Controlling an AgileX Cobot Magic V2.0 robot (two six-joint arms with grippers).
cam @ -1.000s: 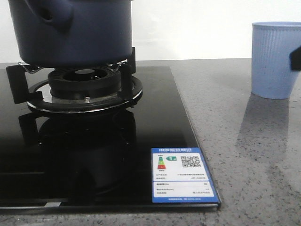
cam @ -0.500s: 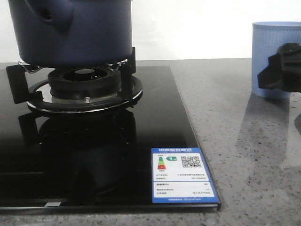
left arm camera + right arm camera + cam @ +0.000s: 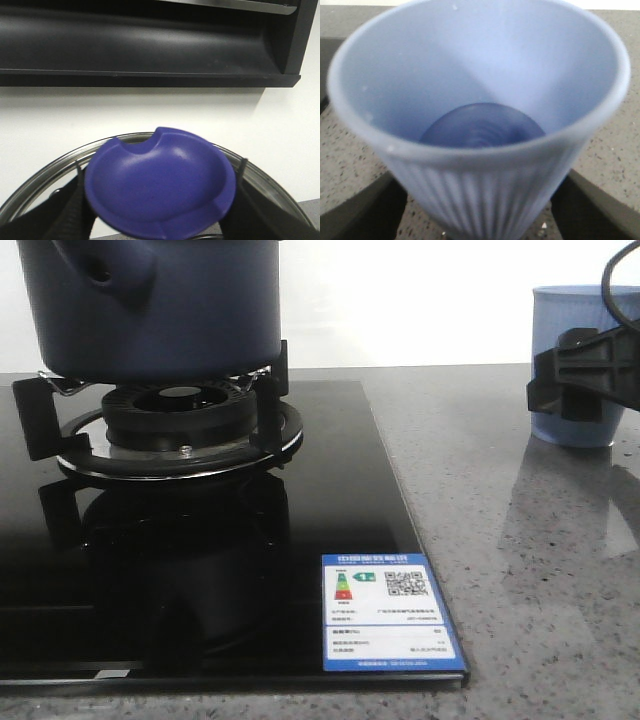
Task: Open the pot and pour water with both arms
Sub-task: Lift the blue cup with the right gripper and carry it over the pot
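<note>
Your left gripper (image 3: 160, 220) pinches the lid knob (image 3: 159, 187); right gripper (image 3: 480, 210), fingers wide, straddles the ribbed cup (image 3: 585, 365) at three o'clock of the pot (image 3: 160, 305). Pouring remains.

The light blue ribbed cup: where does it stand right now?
In the front view the cup stands on the grey counter at far right, right of the black hob, with the right hand at it.

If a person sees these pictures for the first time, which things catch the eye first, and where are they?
The dark navy pot stands out first, sitting on the burner grate of the black glass stove at the left. At the far right, a ribbed light blue cup stands on the grey speckled counter, with the black right gripper at it. The bright energy label on the stove's near corner also draws attention.
</note>
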